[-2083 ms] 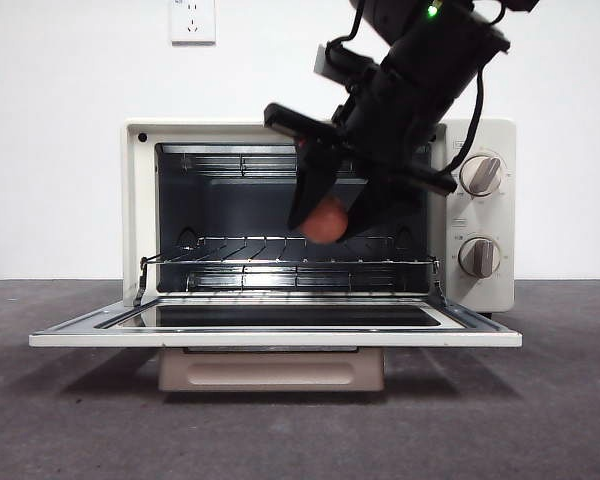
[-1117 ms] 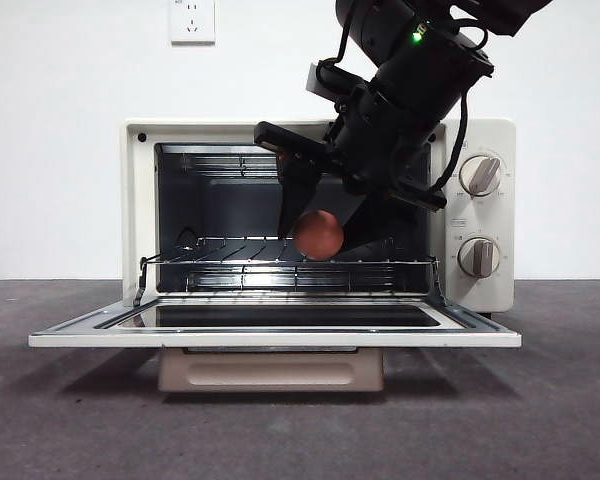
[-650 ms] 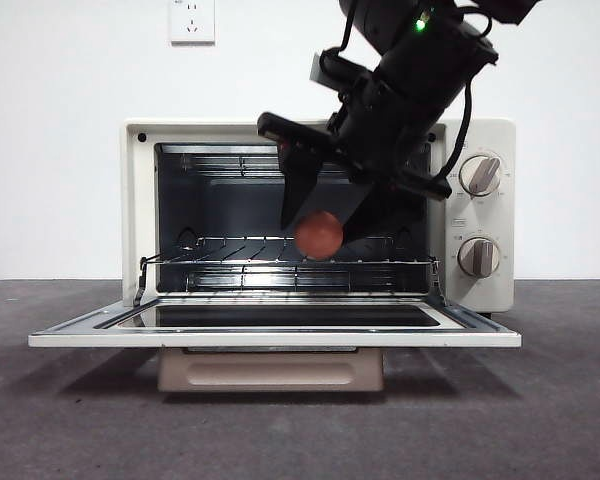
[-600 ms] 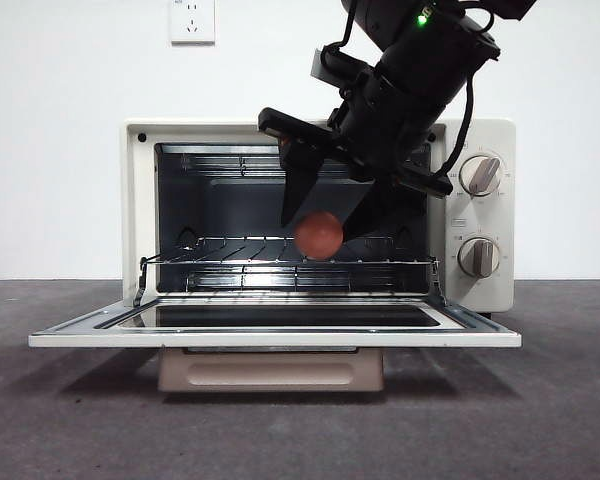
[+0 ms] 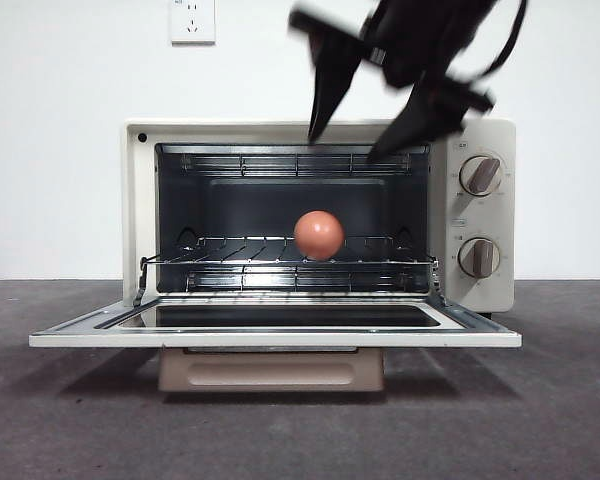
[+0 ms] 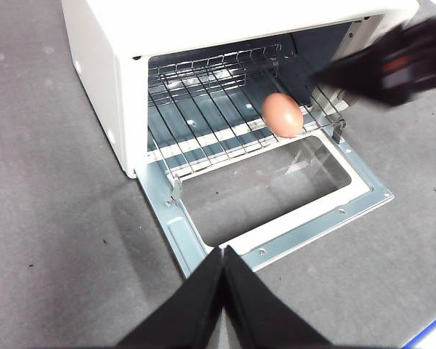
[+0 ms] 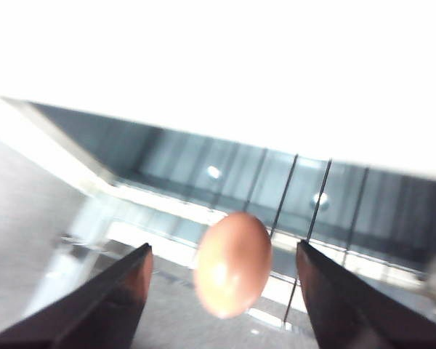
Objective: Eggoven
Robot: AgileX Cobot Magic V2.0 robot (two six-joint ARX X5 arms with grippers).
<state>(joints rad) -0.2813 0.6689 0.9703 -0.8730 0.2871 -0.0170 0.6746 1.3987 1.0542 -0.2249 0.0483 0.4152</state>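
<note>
The egg [image 5: 319, 235] sits mid-frame on the oven [image 5: 140, 200] rack [image 5: 230, 262]. The right gripper [image 5: 346, 143], released, hangs at upper right; the left gripper [image 6: 222, 256] is clenched.

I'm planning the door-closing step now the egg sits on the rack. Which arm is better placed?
Probably left. The left gripper, shut and free, hangs to the front-left of the open door. The right gripper, open, is up above the oven, over the egg.

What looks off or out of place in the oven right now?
Nothing is damaged or spilled. The small reddish-brown egg sits bare on the wire rack of the cream toaster oven, unsupported, so it might roll.
</note>
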